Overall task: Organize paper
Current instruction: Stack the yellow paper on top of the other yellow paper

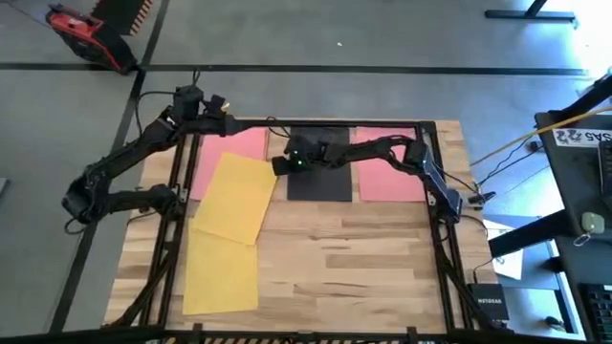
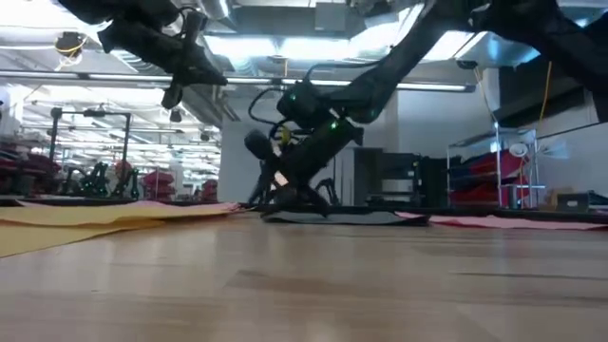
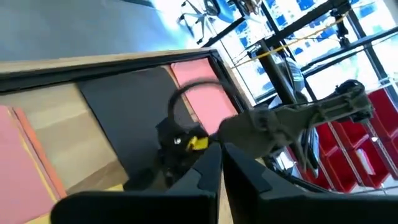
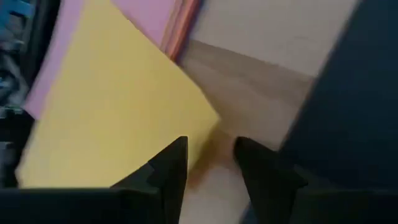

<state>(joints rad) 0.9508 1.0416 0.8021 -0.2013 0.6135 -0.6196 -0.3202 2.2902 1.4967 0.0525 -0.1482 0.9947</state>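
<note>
Sheets of paper lie flat on the wooden table: a pink sheet (image 1: 234, 148) at the far left with an orange edge (image 4: 186, 25) showing under it, a tilted yellow sheet (image 1: 234, 196) overlapping it, another yellow sheet (image 1: 222, 272) near left, a black sheet (image 1: 320, 172) far centre, and a pink sheet (image 1: 387, 172) to its right. My right gripper (image 4: 211, 149) is open and low over bare wood, between the tilted yellow sheet's corner (image 4: 205, 115) and the black sheet's left edge (image 4: 311, 118). My left gripper (image 3: 222, 155) is shut and raised over the far left edge. My right gripper slants down toward the table's left side, just beside the black sheet's left edge (image 1: 290, 172). Nothing lies between its fingers, and I cannot tell whether its fingertips touch the table or the sheet.
Black frame rails (image 1: 172, 239) run along the table's left and right sides. The near half of the table (image 1: 354, 277) is mostly bare wood. Beyond the right edge stand a desk and cables (image 1: 574, 162).
</note>
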